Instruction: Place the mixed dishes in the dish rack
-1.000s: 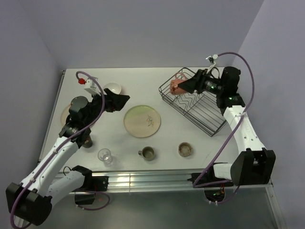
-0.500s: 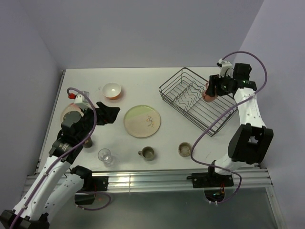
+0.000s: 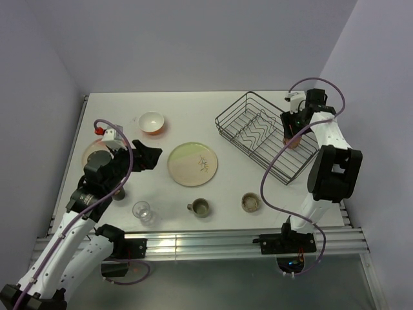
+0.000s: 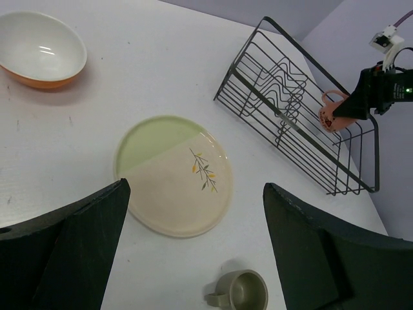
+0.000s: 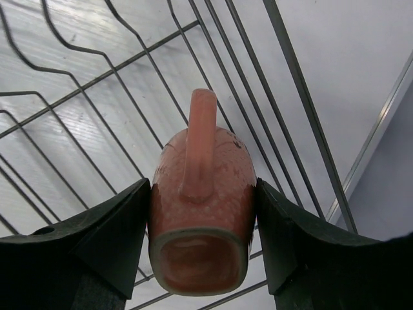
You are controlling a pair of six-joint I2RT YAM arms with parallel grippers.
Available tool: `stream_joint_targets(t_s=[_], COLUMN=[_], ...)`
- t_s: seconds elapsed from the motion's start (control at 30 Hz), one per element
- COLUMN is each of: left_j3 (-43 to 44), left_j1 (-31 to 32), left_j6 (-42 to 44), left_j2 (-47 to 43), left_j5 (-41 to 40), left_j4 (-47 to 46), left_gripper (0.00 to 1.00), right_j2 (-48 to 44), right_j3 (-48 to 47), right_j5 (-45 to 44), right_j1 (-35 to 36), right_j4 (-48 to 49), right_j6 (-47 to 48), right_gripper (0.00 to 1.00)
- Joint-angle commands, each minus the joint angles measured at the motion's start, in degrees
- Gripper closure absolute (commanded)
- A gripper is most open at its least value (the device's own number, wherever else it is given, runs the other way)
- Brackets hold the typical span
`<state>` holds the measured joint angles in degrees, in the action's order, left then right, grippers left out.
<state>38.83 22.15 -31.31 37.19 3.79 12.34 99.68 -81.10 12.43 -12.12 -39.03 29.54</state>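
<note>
My right gripper (image 3: 292, 131) is shut on the pink cup (image 5: 201, 213), lying on its side with the handle up, low over the right part of the dish rack (image 3: 230, 108). The cup also shows in the left wrist view (image 4: 333, 113). My left gripper (image 3: 151, 155) is open and empty, above the table beside the cream-green sprig plate (image 3: 192, 163). The orange bowl (image 3: 151, 121) sits far left. The pink-cream plate (image 3: 95, 150) and brown cup (image 3: 119, 193) are partly hidden by the left arm. The grey-green cup (image 3: 201, 206), speckled bowl (image 3: 250, 202) and clear glass (image 3: 142, 210) stand near the front.
The rack's wavy dividers (image 4: 284, 97) hold no dishes. The rack wires (image 5: 97, 84) lie close under the pink cup. The table's right edge runs just beyond the rack. A purple wall backs the table.
My right gripper carried the pink cup from the rack's far left corner to its right side and lower. My left arm drew back toward the near left, then held still.
</note>
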Motion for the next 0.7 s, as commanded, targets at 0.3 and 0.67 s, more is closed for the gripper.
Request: stream_joint_targets(t_s=[0.3,0.67], left_j3=[0.2,1.1], left_j1=[-0.1,-0.1], left_j6=[0.0,0.7], left_j2=[0.7,3.2], left_j5=[1.0,2.0], left_j4=[-1.7,-2.5], left_gripper=[0.09,0.09], right_j2=[5.7,8.3], right_j3=[-3.5,-4.4], right_j5=[-3.1,-4.5], right_j1=[0.8,0.7], right_j4=[2.7,3.3], right_j6=[1.0,0.4], right_gripper=[0.69,0.5])
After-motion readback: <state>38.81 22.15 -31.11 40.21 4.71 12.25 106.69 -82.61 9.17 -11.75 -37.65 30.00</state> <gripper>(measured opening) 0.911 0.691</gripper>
